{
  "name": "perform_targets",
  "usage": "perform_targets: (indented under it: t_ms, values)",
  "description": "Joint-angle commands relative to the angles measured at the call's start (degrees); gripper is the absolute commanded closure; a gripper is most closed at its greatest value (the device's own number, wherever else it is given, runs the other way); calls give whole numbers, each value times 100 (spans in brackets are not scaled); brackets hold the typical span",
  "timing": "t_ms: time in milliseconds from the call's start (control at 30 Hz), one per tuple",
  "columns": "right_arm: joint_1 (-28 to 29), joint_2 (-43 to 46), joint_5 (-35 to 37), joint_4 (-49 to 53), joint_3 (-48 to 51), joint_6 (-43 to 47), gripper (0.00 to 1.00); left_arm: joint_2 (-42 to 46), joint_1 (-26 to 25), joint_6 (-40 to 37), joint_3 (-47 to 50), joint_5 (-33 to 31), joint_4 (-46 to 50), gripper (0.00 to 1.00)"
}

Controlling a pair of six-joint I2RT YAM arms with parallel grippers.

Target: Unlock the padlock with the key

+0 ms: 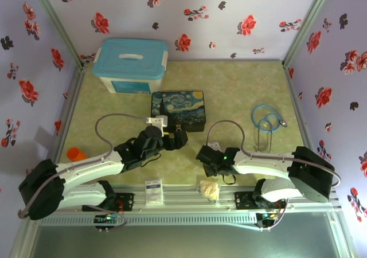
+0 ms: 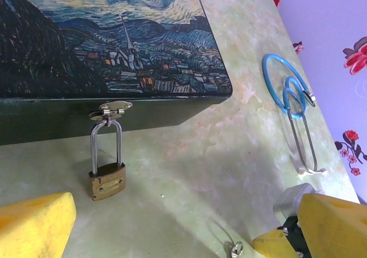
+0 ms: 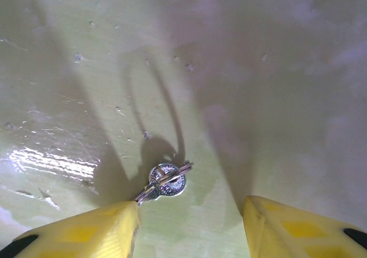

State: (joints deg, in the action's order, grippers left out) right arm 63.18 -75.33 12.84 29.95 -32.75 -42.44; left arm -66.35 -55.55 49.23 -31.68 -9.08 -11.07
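The key (image 3: 166, 180) is seen lying flat on the table (image 3: 258, 69), just ahead of the right gripper (image 3: 189, 207). The two yellow fingers (image 3: 86, 232) of that gripper are spread apart and nothing is pinched between them, so the key is not yet picked up. The key is not in the middle of the gap. It is found close to the finger on the left side of the right wrist view, and its thin end may be touching that fingertip, though this cannot be told for sure. The long way of the key is laid on a slant across the gap, from that near fingertip up and away to the other side. So it is judged that the right gripper should be slid a little forward and toward that side, and maybe turned, before it is squeezed shut. The padlock (image 2: 107, 180) is hung from the clasp (image 2: 112, 108) on the front of the dark painted box (image 2: 114, 40), ahead of the left gripper (image 2: 169, 226) and toward its left finger, with the long loop pointing up and away. The left gripper is spread wide with nothing in it. The key is nearer the right arm, and the padlock is nearer the left arm.
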Motion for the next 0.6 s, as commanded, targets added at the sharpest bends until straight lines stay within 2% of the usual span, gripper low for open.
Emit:
perform_targets:
  t_ms: [0, 333, 567]
  values:
    - [25, -281, 163, -411, 103, -167, 49, 97, 60, 69, 110, -155, 10, 0]
    - [-180, -778, 329, -1268, -320, -777, 48, 166, 101, 86, 171, -155, 0, 0]
    - [-398, -410, 351, -1204, -486, -739, 50, 262, 106, 138, 237, -155, 8, 0]
